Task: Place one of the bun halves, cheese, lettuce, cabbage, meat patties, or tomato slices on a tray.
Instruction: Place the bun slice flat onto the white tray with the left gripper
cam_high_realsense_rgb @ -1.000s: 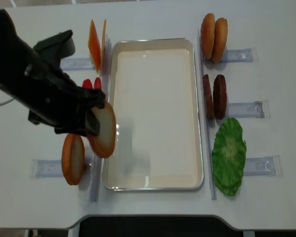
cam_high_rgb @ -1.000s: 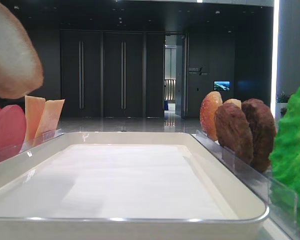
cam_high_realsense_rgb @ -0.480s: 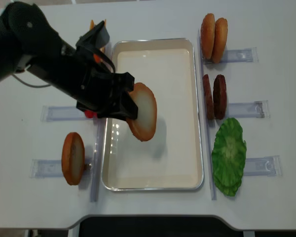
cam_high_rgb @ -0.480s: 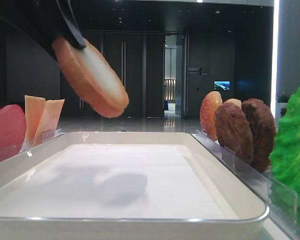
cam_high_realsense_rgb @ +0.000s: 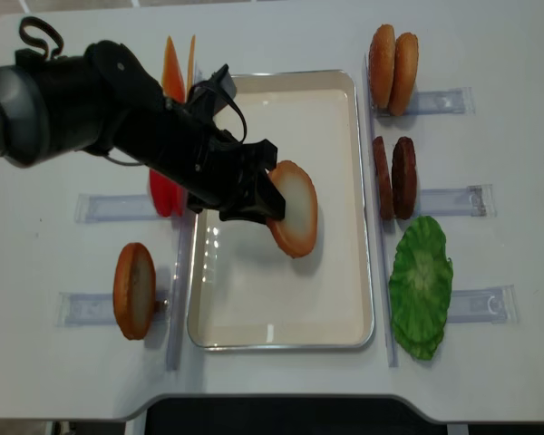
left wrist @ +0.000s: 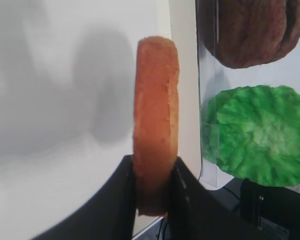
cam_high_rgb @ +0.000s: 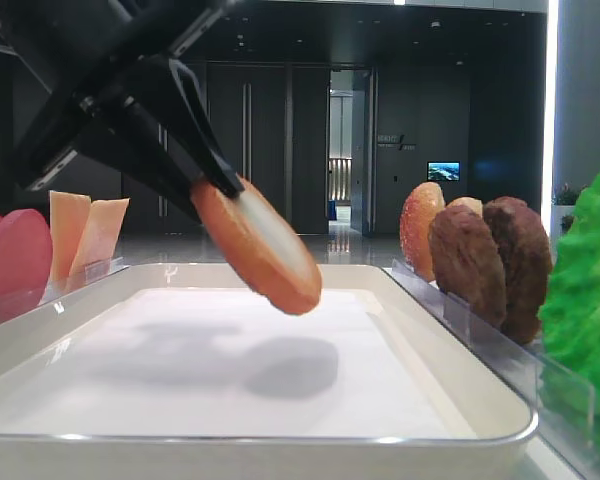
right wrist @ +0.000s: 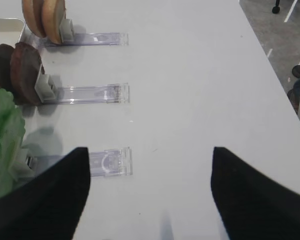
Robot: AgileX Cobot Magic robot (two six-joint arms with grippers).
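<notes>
My left pincer (cam_high_realsense_rgb: 261, 192) is clamped on the rim of a bun half (cam_high_realsense_rgb: 294, 208), and I hold it tilted in the air above the tray (cam_high_realsense_rgb: 348, 91), over the middle of the floor and a little toward the side where the meat patties (cam_high_realsense_rgb: 394, 178) stand. From the low view the bun half (cam_high_rgb: 257, 246) slants down with its pale face up and casts a shadow on the tray floor beneath it; it touches nothing but my fingers (left wrist: 124, 190), which pinch its upper edge from both sides. Beyond the tray's right rim the patties stand upright in their clear holder, with a pair of bun halves (cam_high_realsense_rgb: 393, 57) further up that rim and the lettuce (cam_high_realsense_rgb: 421, 285) further down it. Along the tray's left rim stand the cheese (cam_high_realsense_rgb: 175, 68) and the tomato slices (cam_high_realsense_rgb: 162, 192), partly hidden behind my arm, and another bun half (cam_high_realsense_rgb: 134, 290) stands well off the tray's lower left corner. My right pincer (right wrist: 150, 200) rests wide apart over bare table, beside the lettuce (right wrist: 4, 137), gripping nothing.
</notes>
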